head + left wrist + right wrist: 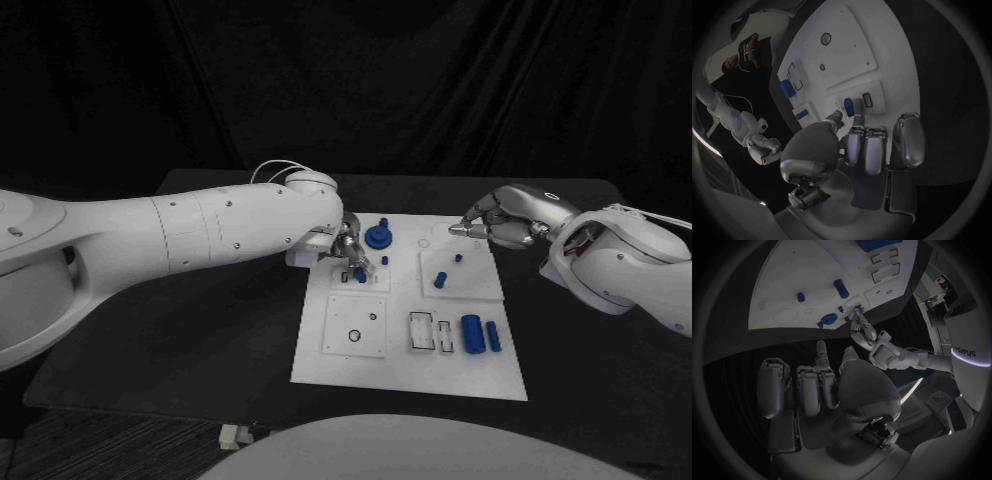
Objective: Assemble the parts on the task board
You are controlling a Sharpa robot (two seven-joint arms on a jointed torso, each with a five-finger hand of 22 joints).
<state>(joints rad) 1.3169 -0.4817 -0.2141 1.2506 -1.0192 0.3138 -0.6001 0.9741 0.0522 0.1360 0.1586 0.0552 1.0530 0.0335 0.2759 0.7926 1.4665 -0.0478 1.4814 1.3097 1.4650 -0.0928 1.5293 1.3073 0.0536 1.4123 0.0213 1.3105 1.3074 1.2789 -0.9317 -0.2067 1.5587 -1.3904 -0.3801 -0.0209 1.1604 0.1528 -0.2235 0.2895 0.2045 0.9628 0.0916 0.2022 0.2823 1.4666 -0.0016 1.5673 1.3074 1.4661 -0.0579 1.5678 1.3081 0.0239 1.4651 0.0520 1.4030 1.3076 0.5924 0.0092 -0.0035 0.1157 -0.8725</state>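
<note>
Closest in, left arm [159, 235] stretched across from the left edge, ending over the far-left corner of the task board [404, 385]. Left hand [343, 250] pointed down onto a small white square there, fingers [856, 142] drawn close together and fingertips right at a small blue peg [358, 272]. Touching it, seemingly, with thumb on one side and fingers on the other. Could not tell whether truly pinched or merely touched.

Over on the far-right edge of the board, right hand [502, 222] hung well above the surface. Fingers [811, 387] curled in side by side, one tip poking toward the board, nothing seen between them.

Between the two hands, blue knob [378, 237] stood upright near the board's far edge, just beside the left hand. Further right, two short blue pegs [440, 281] sat on another white square. Down at the near-right part of the board, large blue cylinder [470, 331] and slimmer blue bar [493, 336] lay side by side, next to two rectangular slots [420, 331]. Near-left, square plate [356, 325] with a small dark ring on it. All of it laid on the black table [231, 330].
</note>
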